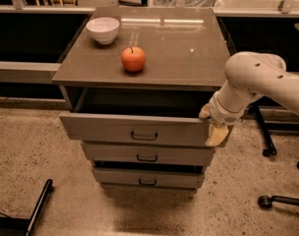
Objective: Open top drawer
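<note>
The top drawer [110, 128] is the widest of three grey-brown drawers under the cabinet top. It stands pulled out some way, with a dark gap behind its front and a small black bar handle [143, 135] at centre. My gripper [212, 126] is at the right end of the drawer's front, against its top right corner, well to the right of the handle. The white arm [253, 77] reaches in from the right.
A red apple [133, 59] and a white bowl [103, 29] sit on the cabinet top [189, 53]. Two narrower drawers [147, 156] sit below, slightly out. Chair bases stand on the floor at right [280, 199] and lower left [36, 213].
</note>
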Robot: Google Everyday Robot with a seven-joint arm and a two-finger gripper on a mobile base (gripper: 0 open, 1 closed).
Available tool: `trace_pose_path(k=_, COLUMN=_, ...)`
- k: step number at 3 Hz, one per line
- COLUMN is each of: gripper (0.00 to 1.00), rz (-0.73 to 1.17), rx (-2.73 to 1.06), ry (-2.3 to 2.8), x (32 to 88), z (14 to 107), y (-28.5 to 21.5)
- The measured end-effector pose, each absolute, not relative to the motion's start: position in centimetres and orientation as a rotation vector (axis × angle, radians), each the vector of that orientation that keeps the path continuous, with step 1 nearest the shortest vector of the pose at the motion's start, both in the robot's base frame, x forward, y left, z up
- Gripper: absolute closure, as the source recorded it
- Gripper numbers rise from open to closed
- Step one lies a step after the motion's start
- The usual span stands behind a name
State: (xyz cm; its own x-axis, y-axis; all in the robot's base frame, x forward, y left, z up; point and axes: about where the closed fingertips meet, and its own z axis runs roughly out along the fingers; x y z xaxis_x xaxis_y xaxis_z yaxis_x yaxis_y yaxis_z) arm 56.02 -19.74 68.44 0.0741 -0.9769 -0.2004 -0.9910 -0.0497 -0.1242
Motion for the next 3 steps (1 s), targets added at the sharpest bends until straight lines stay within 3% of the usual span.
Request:
trace_pose_path(k=1, gripper=0.53, rz=0.144, rx=-2.104, ry=1.986, x=54.76, z=69.74, y=-19.91)
trace_pose_path(k=2, gripper=0.45, rz=0.187, rx=-2.104, ry=1.976, x=54.09, z=70.22, y=-19.95)
trace_pose_path(k=3, gripper=0.22, rz=0.186, rx=-2.104, ry=1.977, x=54.10, z=70.22, y=-19.96)
